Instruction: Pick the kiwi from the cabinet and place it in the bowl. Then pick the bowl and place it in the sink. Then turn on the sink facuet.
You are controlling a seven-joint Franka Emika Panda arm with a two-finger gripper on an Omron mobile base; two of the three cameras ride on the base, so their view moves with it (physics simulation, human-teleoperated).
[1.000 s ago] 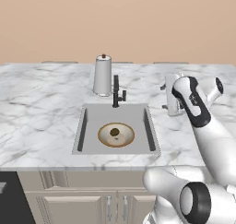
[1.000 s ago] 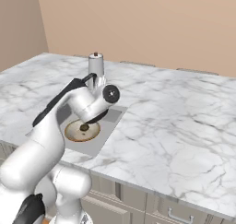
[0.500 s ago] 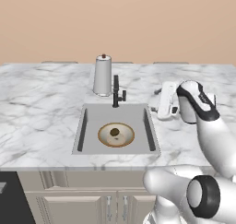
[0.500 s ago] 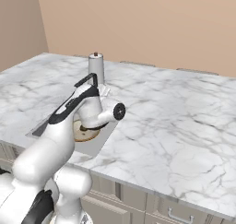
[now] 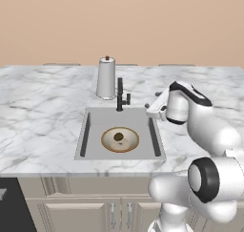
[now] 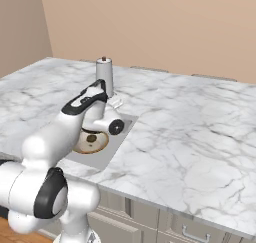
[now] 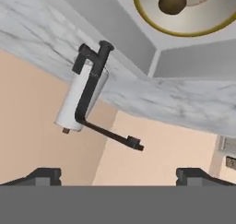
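My claw (image 5: 151, 107) sits open, holding nothing, and it's swung in from the right toward the tap (image 5: 121, 95); bowl (image 5: 120, 140) with kiwi (image 5: 118, 136) sits in the sink (image 5: 95, 121) below-left. Right base view: arm hides the tap. Hand view: lever (image 7: 110, 134) off to the upper left, so that's next, I reckon.

The arm (image 5: 205, 126) is glossy white, built of fat rounded segments. A black band curves over its upper link, and pale grey round caps with dark rings close the big joints. The tool (image 7: 118, 174) ends in two small dark, blocky fingertips (image 7: 44, 174).
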